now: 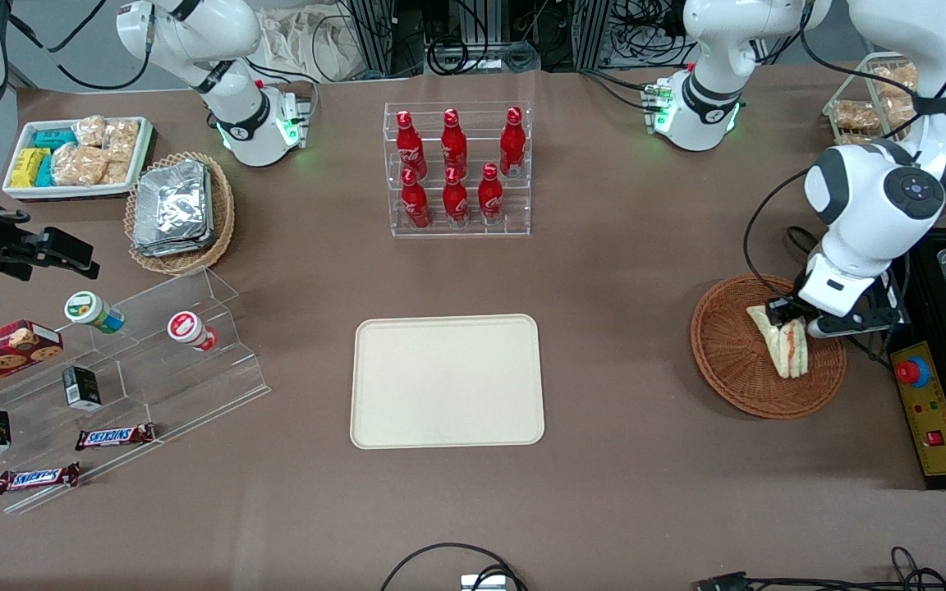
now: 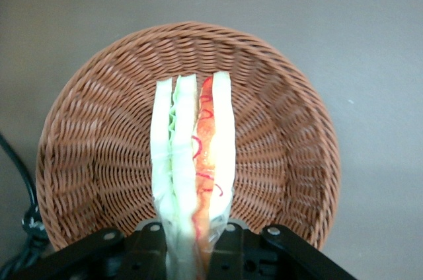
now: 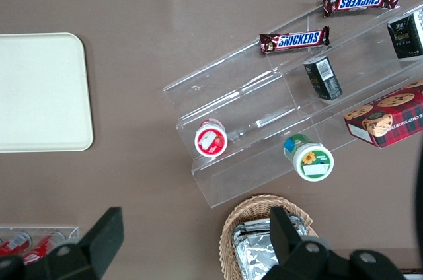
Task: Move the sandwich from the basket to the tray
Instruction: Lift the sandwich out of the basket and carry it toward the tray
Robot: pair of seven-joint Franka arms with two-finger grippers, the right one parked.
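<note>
The sandwich (image 1: 787,345) (image 2: 193,168), a pale bread wedge with green and red-orange layers on its edge, is held lifted above the reddish-brown wicker basket (image 1: 727,361) (image 2: 99,161) toward the working arm's end of the table. My gripper (image 1: 793,318) (image 2: 193,244) is over the basket and shut on the sandwich, one black finger pressed on each bread face. The cream tray (image 1: 447,382) (image 3: 39,92) lies flat at the middle of the table, with nothing on it.
A clear rack of red bottles (image 1: 456,168) stands farther from the front camera than the tray. A control box with a red button (image 1: 925,410) sits beside the basket. Clear stepped shelves with snacks (image 1: 112,369) and a foil-packet basket (image 1: 177,209) lie toward the parked arm's end.
</note>
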